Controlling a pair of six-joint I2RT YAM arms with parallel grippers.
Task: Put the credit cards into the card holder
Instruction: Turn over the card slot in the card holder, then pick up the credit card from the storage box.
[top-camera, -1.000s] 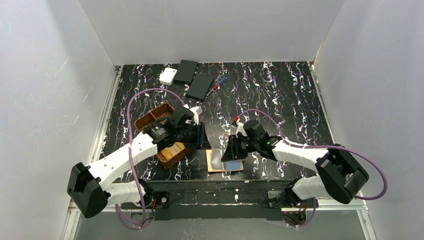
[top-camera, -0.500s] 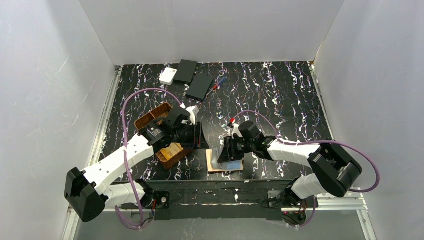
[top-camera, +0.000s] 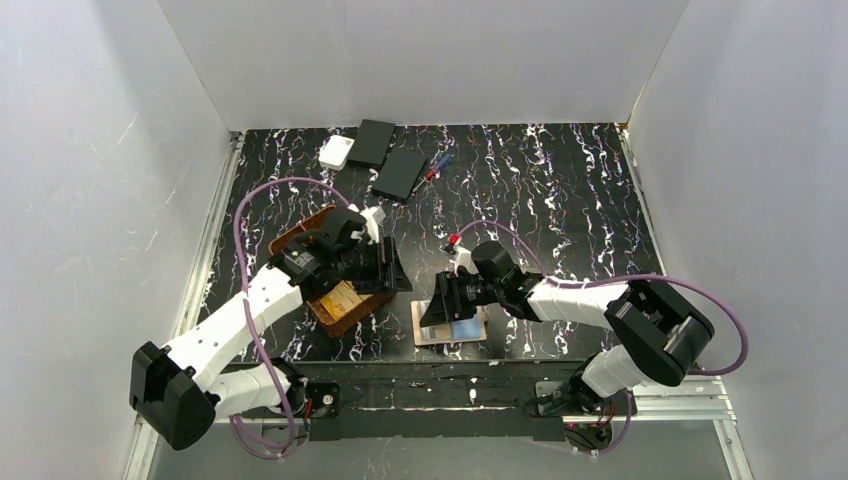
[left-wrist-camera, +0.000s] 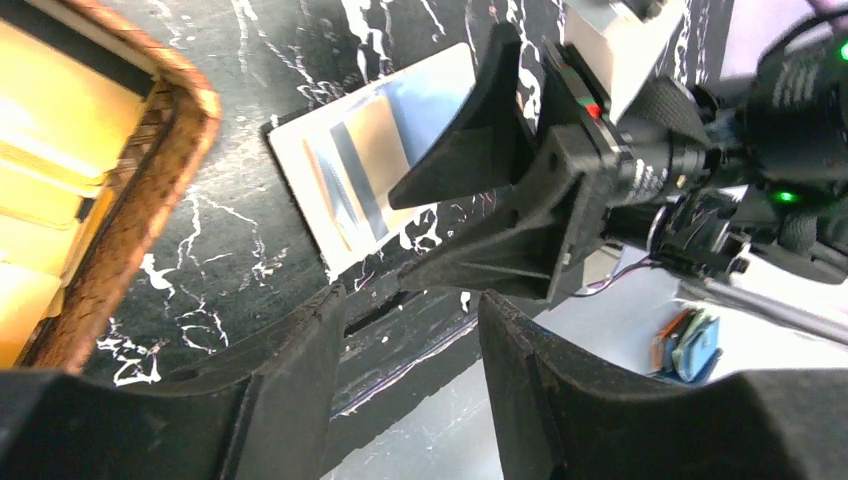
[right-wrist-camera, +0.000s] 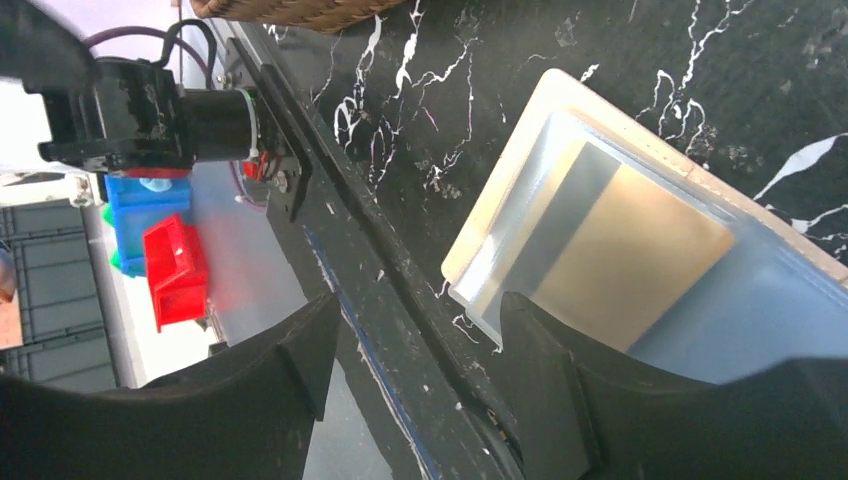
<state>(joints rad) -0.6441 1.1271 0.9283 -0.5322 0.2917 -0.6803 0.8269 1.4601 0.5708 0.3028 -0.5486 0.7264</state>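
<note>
Black marble-veined table (top-camera: 560, 200) carries the open tan card holder (top-camera: 452, 328), which is laid flat close to the table's near edge, just beyond the dark mounting rail. In the right wrist view a gold credit card (right-wrist-camera: 630, 260) with a dark stripe is seen under the holder's clear pocket.

The left arm is folded out to the near left. Its white forearm is angled up toward the centre, and its wrist is held over the brown woven tray (top-camera: 300, 235). The left pincer (top-camera: 392, 268) is turned toward the card holder; its fingers are spread apart and nothing is held between them. More orange-gold credit cards (top-camera: 343, 298) are seen lying in the tray's near compartment.

The right arm is bent at the near right, and its forearm is stretched low to the left. The right pincer (top-camera: 438, 308) is poised over the left part of the card holder with its fingers parted, gripping nothing. Whether a fingertip touches the holder cannot be told.

The two pincers are brought near each other, with a narrow strip of bare table between them. The tray's woven rim is just beside the left pincer. Wider bare table is seen to the right and beyond. A white box (top-camera: 336, 152), two flat black boxes (top-camera: 372, 142) and pens (top-camera: 438, 164) are set well apart at the far edge.
</note>
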